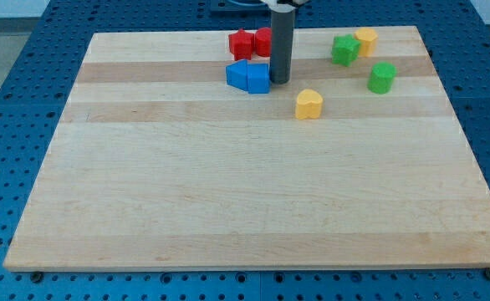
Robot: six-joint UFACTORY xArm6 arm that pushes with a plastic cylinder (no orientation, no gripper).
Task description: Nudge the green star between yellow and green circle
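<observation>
The green star (344, 49) lies near the view's top right, touching a yellow block (365, 39) at its upper right. The green circle (382, 77) lies below and to the right of the star. A yellow heart-shaped block (309, 104) lies lower, toward the middle. My tip (279, 81) rests on the board just right of the blue blocks (248, 76), well left of the green star and up-left of the yellow heart.
Two red blocks (250, 42) lie at the view's top, behind the rod. The wooden board (228, 192) sits on a blue pegboard table; its top edge runs just above the star and the yellow block.
</observation>
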